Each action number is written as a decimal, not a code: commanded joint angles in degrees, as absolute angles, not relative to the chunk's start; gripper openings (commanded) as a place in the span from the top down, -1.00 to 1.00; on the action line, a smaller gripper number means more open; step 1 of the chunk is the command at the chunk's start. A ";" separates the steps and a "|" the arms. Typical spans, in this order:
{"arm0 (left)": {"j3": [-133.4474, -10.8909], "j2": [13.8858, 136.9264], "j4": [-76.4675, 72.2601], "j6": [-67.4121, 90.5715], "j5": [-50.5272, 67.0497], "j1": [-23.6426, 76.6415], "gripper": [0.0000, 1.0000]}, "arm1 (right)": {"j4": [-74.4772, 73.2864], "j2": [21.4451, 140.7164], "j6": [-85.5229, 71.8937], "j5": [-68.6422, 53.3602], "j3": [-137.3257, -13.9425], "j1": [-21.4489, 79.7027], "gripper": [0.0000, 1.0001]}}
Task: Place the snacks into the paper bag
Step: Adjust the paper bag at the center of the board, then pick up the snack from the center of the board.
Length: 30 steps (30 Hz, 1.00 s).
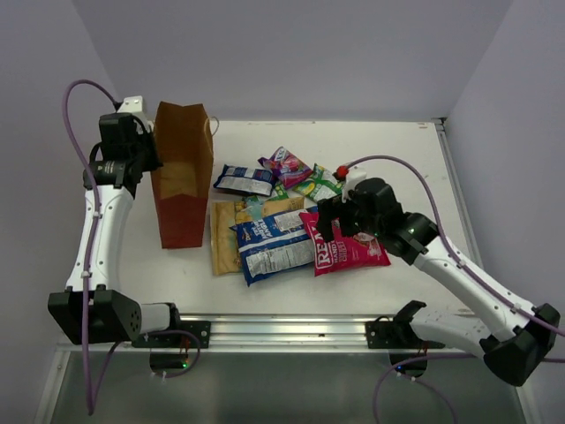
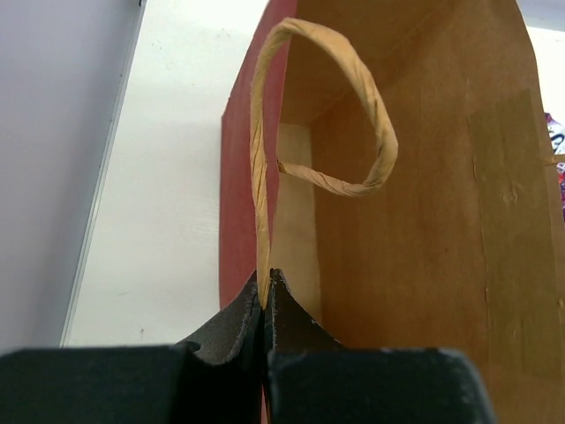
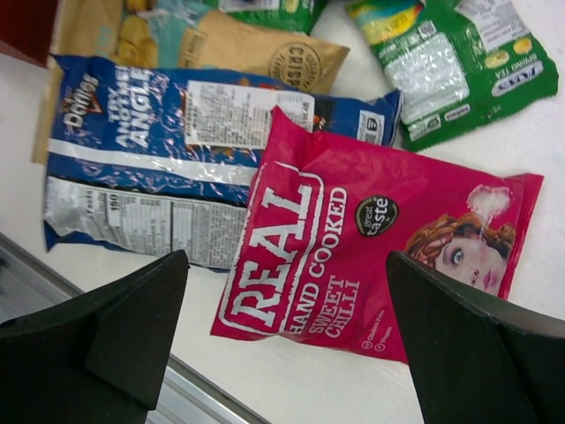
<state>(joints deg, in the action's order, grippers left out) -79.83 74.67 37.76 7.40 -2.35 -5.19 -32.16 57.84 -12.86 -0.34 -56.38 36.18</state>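
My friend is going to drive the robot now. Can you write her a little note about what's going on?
Left gripper: shut, pinching the handle of the paper bag, which stands at the table's left.
Right gripper: open, holding nothing, over the pink REAL packet.
Snacks: all lie on the table right of the bag: pink REAL packet, blue-white packet, tan-gold packet, green packet, dark blue packet, purple-pink packet.
Done: no packet shows inside the bag.
Left: bag every packet, probably the pink one first.
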 commanded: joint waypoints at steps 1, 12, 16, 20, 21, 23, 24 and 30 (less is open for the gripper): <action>-78.14 72.60 36.48 5.80 -5.71 -3.26 1.00 | -33.05 61.86 -14.85 13.76 -58.53 42.07 -0.97; -72.77 68.20 32.87 5.71 -9.05 -0.53 1.00 | -43.68 80.94 -23.90 40.95 -68.20 57.74 -0.94; -72.51 68.12 32.87 5.80 -8.96 -0.53 1.00 | -44.30 84.11 -25.57 42.10 -69.26 59.06 -0.83; -72.07 67.41 32.52 5.89 -9.23 -0.53 1.00 | -45.96 88.06 -26.98 44.64 -69.78 59.33 -0.79; -71.90 67.33 32.43 5.89 -9.32 -0.53 1.00 | -46.23 89.46 -27.24 45.69 -70.05 59.67 -0.78; -71.81 67.15 32.26 5.98 -9.32 -0.53 1.00 | -46.49 90.52 -27.51 46.32 -70.49 60.03 -0.75; -71.72 67.06 32.34 5.98 -9.23 -0.53 1.00 | -46.67 91.14 -27.60 46.75 -70.66 60.29 -0.74; -71.37 67.06 32.17 6.06 -8.97 -0.53 1.00 | -48.78 95.97 -28.65 50.27 -71.98 61.43 -0.66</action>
